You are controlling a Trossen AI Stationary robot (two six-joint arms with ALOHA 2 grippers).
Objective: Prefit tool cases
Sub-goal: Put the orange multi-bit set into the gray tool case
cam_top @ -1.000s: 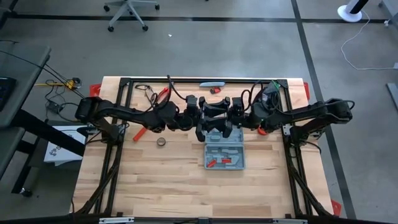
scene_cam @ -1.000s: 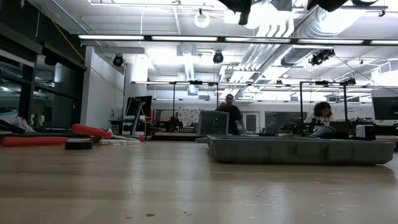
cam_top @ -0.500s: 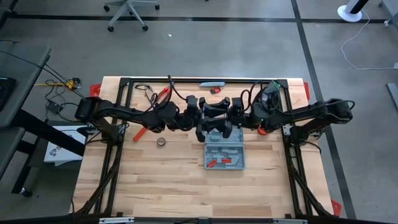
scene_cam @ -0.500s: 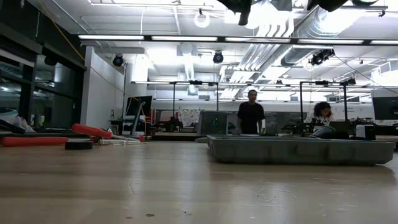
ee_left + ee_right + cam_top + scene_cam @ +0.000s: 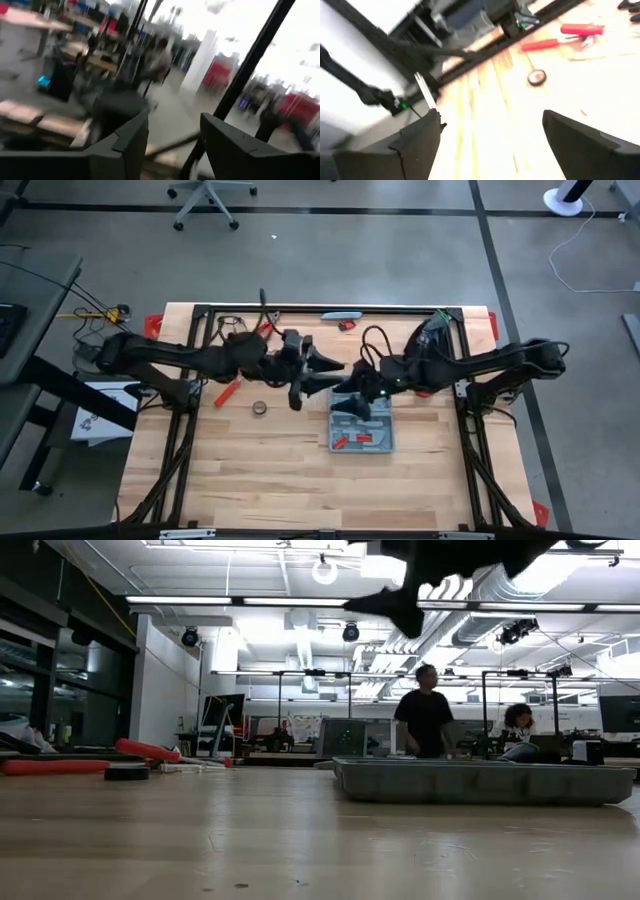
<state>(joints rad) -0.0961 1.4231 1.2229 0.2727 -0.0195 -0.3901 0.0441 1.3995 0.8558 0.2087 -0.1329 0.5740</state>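
Note:
The grey-blue tool case [image 5: 362, 432] lies flat on the table right of centre, its moulded inside up, with red-handled tools in its slots. In the low view the tool case [image 5: 485, 782] shows as a low grey tray. My left gripper [image 5: 322, 378] hangs open above the table, just left of the case's far end, pointing level toward the right; my left gripper [image 5: 172, 145] has nothing between its fingers. My right gripper [image 5: 351, 404] hovers open over the case's far left corner, slanting down; my right gripper [image 5: 492, 142] has only bare table between its fingers.
Loose red-handled tools [image 5: 227, 393] [image 5: 580, 30] and a small round ring [image 5: 259, 408] lie on the table's left half. A flat grey-blue piece [image 5: 340, 315] sits at the far edge. Black frame struts [image 5: 190, 410] run along both sides. People [image 5: 425, 720] stand in the room beyond.
The two grippers, close together over the case's far end before, have parted. My left gripper has drawn back toward the table's left and tipped up to level. My right gripper has sunk toward the case and tipped. Both stay open.

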